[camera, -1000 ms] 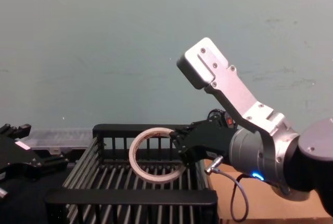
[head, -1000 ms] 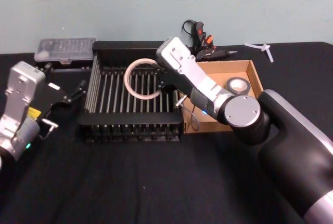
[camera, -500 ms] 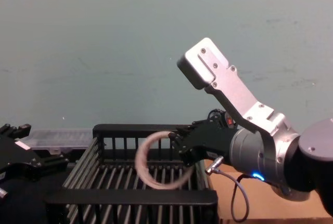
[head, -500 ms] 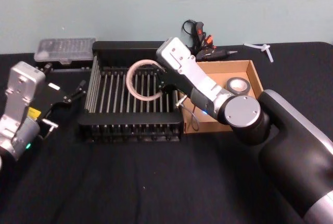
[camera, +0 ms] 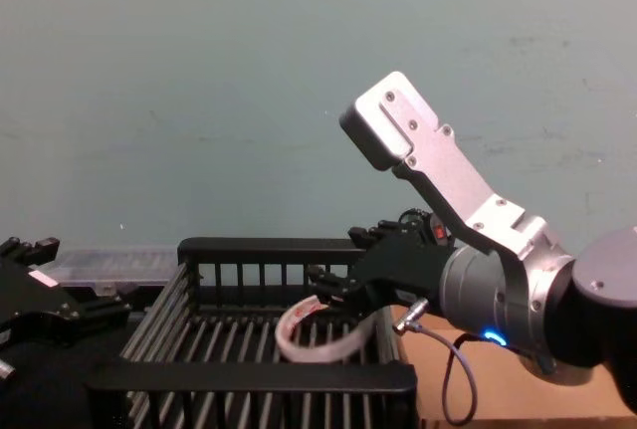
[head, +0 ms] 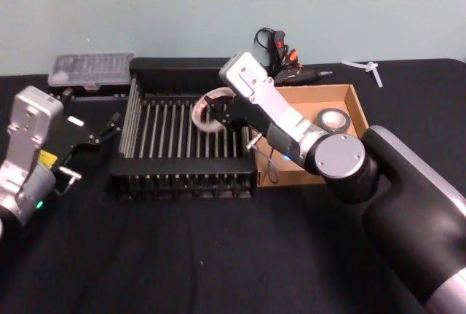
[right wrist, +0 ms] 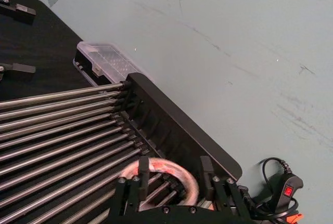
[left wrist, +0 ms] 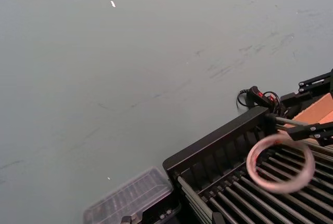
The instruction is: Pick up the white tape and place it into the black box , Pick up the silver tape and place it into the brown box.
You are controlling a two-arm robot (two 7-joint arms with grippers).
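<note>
Right gripper (head: 218, 112) sits at centre frame in the head view, over the right half of the black box (head: 145, 181), with its fingers spread apart and holding nothing; in the right wrist view the left finger overlaps the white tape (right wrist: 165, 173) and only the right one stands clear beside it. The white tape (head: 208, 115) lies just beside the fingertips, inside the crate and near its right wall; in the chest view it appears low at centre frame, tilted, its lower edge down among the floor bars (camera: 317, 340). Whether it has come fully to rest cannot be told. Judged by its form, the ring is light and thin-walled, likely to flex under a hard squeeze and prone to roll or tip on the slatted floor; any re-grip would best take the wall between the pads, one finger inside the ring and one outside. The silver tape (head: 333, 119) lies in the brown box (head: 354, 103), at right of centre, a compact, stiffer roll that would take a grip across its outer faces. Left gripper (head: 105, 130) is parked at the left of the frame, off the crate, fingers apart and empty. Compared with one second ago, the right gripper has released: the ring was then held upright and high above the bars, blurred in fall half a second ago, and now sits low in the crate, while the arm itself has hardly shifted.
</note>
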